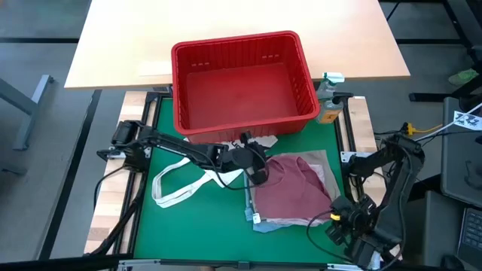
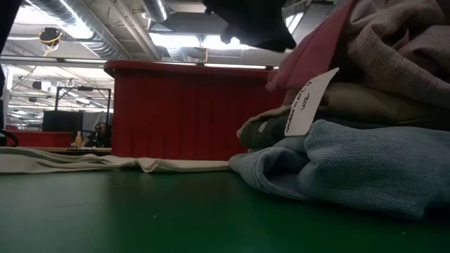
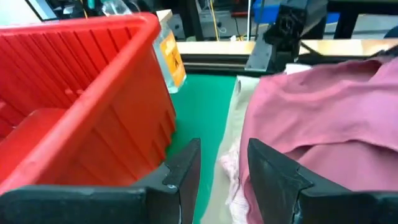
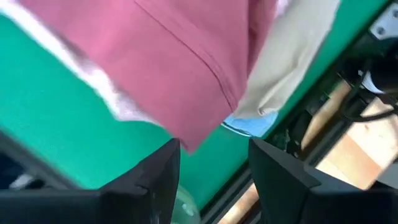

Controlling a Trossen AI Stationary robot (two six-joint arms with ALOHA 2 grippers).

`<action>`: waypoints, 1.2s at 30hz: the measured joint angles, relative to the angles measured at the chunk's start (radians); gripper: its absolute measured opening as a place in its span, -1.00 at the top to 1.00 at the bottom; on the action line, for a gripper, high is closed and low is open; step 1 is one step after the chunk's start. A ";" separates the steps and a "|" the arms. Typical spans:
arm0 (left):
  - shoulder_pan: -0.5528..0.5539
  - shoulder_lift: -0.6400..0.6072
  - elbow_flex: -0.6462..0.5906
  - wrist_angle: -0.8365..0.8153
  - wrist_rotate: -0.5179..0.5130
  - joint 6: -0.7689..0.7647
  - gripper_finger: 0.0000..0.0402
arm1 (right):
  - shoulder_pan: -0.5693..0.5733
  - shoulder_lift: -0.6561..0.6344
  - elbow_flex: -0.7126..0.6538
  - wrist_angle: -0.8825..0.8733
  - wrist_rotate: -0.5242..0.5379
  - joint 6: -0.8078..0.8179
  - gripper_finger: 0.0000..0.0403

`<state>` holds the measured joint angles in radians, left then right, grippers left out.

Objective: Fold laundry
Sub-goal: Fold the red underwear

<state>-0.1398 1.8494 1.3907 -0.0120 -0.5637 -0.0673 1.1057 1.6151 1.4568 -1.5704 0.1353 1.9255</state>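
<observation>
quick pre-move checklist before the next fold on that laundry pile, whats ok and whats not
1. Right gripper free of cloth: ok, fingers apart with nothing between them, though the maroon garment hangs just beyond the tips.
2. Left gripper empty: ok, open beside the pile's edge, nothing pinched.
3. Maroon garment lying flat on the pile: not ok, rumpled with raised folds.
4. Stack order: ok, maroon on top, beige garment under it, light blue garment at the bottom on the green mat.
5. White tote bag clear of the pile: cannot tell, its handles run under the left arm.
6. Red basket clear of the pile: ok, empty and beyond it.
</observation>
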 joint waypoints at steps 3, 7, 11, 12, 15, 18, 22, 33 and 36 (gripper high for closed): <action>0.000 -0.027 0.000 0.000 0.007 0.000 0.37 | 0.000 -0.032 0.025 -0.001 0.023 -0.031 0.06; -0.001 -0.033 0.000 -0.007 0.089 0.000 0.37 | 0.000 -0.057 0.043 0.000 0.067 -0.074 0.06; 0.002 -0.033 0.000 -0.003 0.280 -0.004 0.37 | -0.013 -0.087 0.045 0.000 0.278 -0.170 0.06; 0.002 -0.033 0.000 -0.001 0.316 -0.006 0.37 | -0.023 -0.092 0.046 -0.001 0.343 -0.205 0.06; 0.000 -0.033 0.000 0.003 0.376 -0.008 0.37 | -0.083 -0.112 0.046 0.000 0.483 -0.330 0.06; -0.006 -0.033 0.000 0.010 0.396 -0.009 0.37 | -0.184 -0.130 0.046 -0.001 0.508 -0.478 0.06; -0.011 -0.033 0.000 -0.001 0.398 -0.009 0.37 | -0.352 -0.134 0.046 -0.001 0.503 -0.730 0.06; -0.014 -0.033 0.000 -0.022 0.398 -0.009 0.37 | -0.827 -0.134 0.046 0.078 0.291 -1.314 0.06; -0.014 -0.033 0.000 -0.024 0.398 -0.009 0.37 | -0.909 -0.134 0.046 0.138 0.163 -1.448 0.06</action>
<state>-0.1539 1.8164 1.3911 -0.0362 -0.1658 -0.0761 0.1964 1.4815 1.5024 -1.4327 0.2978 0.4774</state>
